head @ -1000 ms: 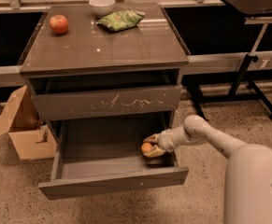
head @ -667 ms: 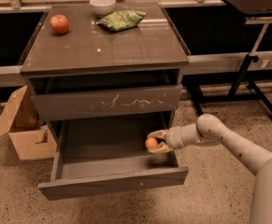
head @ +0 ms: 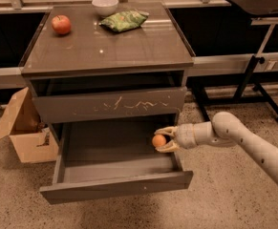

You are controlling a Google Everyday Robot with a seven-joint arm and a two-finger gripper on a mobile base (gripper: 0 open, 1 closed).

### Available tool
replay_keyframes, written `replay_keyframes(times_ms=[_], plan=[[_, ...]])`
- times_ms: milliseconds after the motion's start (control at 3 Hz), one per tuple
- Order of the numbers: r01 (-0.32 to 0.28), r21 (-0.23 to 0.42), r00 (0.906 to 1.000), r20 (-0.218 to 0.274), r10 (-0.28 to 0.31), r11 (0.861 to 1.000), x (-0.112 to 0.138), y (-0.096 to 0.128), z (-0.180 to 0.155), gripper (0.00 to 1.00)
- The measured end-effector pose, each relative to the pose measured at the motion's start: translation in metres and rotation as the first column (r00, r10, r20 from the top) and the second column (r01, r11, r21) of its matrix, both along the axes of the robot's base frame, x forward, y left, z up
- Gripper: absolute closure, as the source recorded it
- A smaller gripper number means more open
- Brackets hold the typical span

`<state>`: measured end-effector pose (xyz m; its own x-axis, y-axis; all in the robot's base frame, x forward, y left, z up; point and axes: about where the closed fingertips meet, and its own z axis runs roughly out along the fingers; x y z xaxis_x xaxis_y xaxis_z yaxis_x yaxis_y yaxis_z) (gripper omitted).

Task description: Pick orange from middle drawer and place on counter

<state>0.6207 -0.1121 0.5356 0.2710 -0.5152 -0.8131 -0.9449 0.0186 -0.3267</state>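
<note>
At the drawer's right side: the gripper [head: 161,140] reaches in from the right, low inside the open middle drawer [head: 114,149] and just below the scratched drawer front [head: 110,105] above it.
Fingers: the fingers [head: 166,130] are clenched on the orange [head: 159,140], one above it and one below.
Orange: it is held close to the drawer's right wall and appears lifted off the grey floor, though a light touch on the floor cannot be ruled out. It is not yet out of the drawer.
Counter: the counter [head: 110,49] lies well above the gripper. Its surface carries a red apple [head: 61,24] at the back left, a white bowl [head: 105,5] at the back edge and a green bag [head: 124,19] just beside the bowl, while the front half shows bare glossy top.
Step in hand: the grasp looks complete, so the pick is at the point of taking the fruit out of the drawer.
Next move: it likely calls for drawing the orange up and rightward, over the drawer's right wall, until it is beside the scratched front. Only then should it rise past the counter's edge, travel over the bare front part of the surface, lower until the fruit rests there and release.
</note>
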Motion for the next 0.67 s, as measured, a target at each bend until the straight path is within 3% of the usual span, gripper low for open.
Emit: replay_keyframes(times_ms=[333,667], plan=[[-0.008,-0.017,0.9923,0.123,0.010,1.000,-0.003,-0.003,0.058,1.00],[-0.011,-0.060,0.9279,0.371,0.033,0.998,-0.019,-0.013,0.175,1.00]])
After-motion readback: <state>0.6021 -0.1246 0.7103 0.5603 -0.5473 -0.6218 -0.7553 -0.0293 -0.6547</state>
